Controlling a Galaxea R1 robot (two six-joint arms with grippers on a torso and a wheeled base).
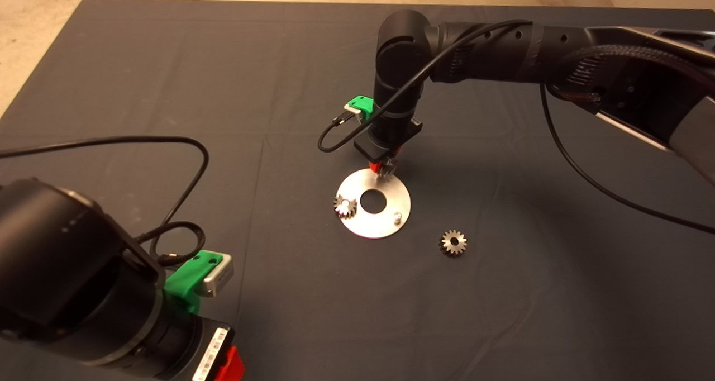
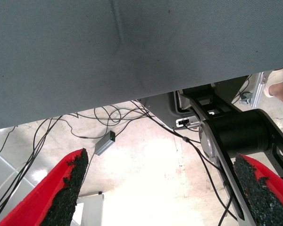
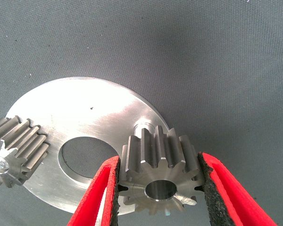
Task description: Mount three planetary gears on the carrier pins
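right wrist view shows the right gripper [image 3: 158, 188] pinching a gear [image 3: 159, 176] beside a pin [image 3: 144, 127] on the disc [image 3: 85, 122]. left gripper [image 2: 160, 188] is parked, spread, off the counter's near left corner.

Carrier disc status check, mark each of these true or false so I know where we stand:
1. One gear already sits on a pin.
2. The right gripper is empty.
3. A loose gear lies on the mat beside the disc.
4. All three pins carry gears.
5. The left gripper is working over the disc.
1. True: a seated gear is on a pin at the carrier disc edge.
2. False: the right gripper is shut on a held gear, just above a bare pin.
3. True: the loose gear lies on the mat, apart from the disc.
4. False: another pin stands bare.
5. False: the left gripper waits open at the mat's near-left edge.
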